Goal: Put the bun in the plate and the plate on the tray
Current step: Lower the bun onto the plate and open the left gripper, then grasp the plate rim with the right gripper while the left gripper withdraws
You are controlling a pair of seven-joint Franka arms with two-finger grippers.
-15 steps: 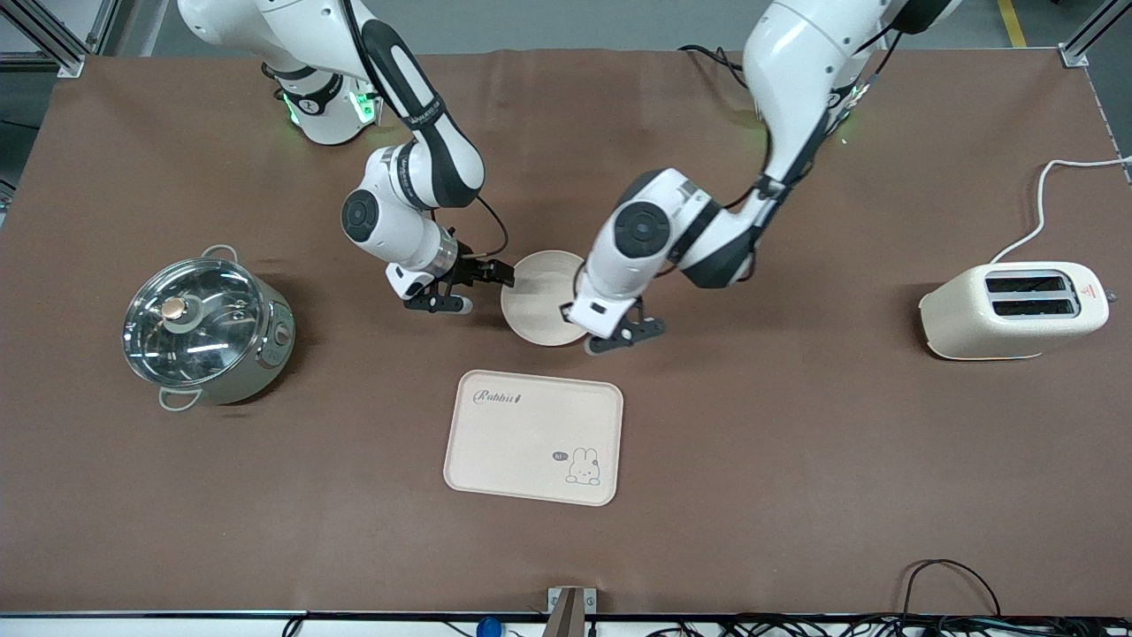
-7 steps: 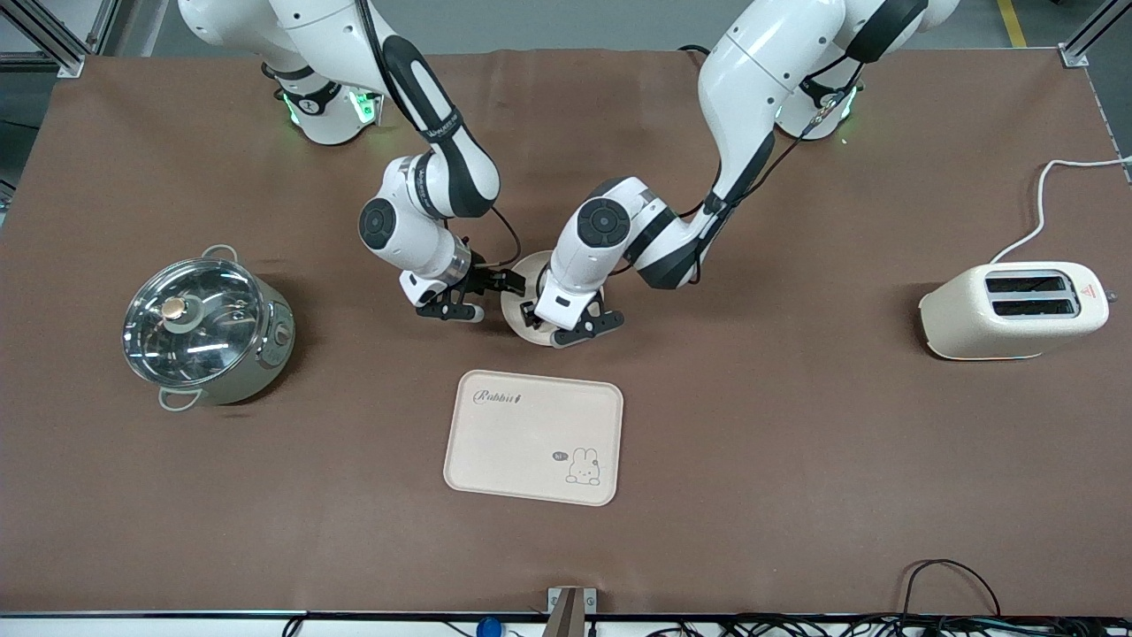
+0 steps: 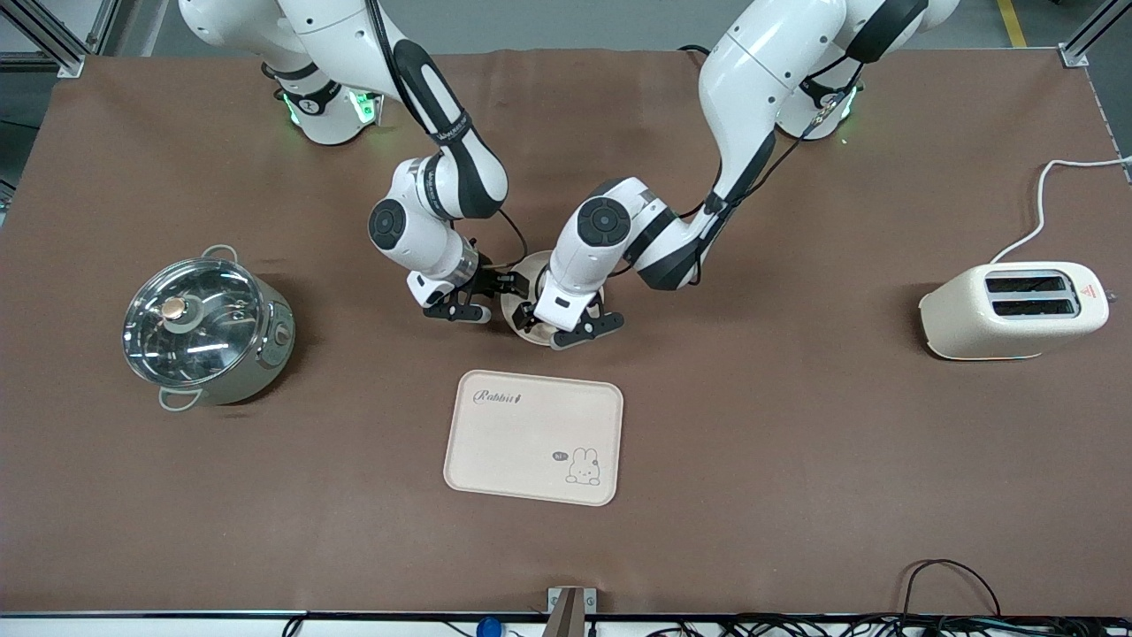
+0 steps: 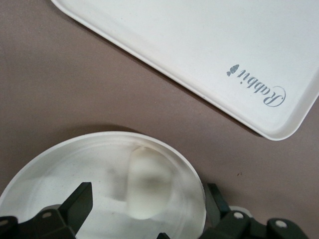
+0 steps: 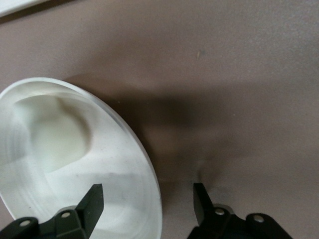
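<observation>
The bun (image 4: 144, 181) is sitting in the plate (image 4: 60, 164), a pale oblong lump lying on the plate's floor close to the rim, and it shows up in both wrist views. The plate itself is on the brown surface (image 3: 796, 442), farther from the front camera than the tray (image 3: 533, 437) and just a short gap away from it, so it's not on the tray yet. The tray lies flat with its "Rabbit" script on the edge toward the plate and the little rabbit drawing at the corner nearer the camera. Both hands are crowded in at the plate. The left hand (image 3: 563, 329) is spread open and straddling the plate's rim, one finger (image 4: 79, 201) inside over the dish and the other outside the rim; it looks like it isn't pinching anything at the moment. The right hand (image 3: 482, 296) is at the plate's edge toward the right arm's end, also wide open, with one finger (image 5: 92, 201) over the plate's inside and the other over the bare surface outside the rim. A lidded pot (image 3: 208, 326) sits well off toward the right arm's end, and a toaster (image 3: 1015, 310) well off toward the left arm's end.
</observation>
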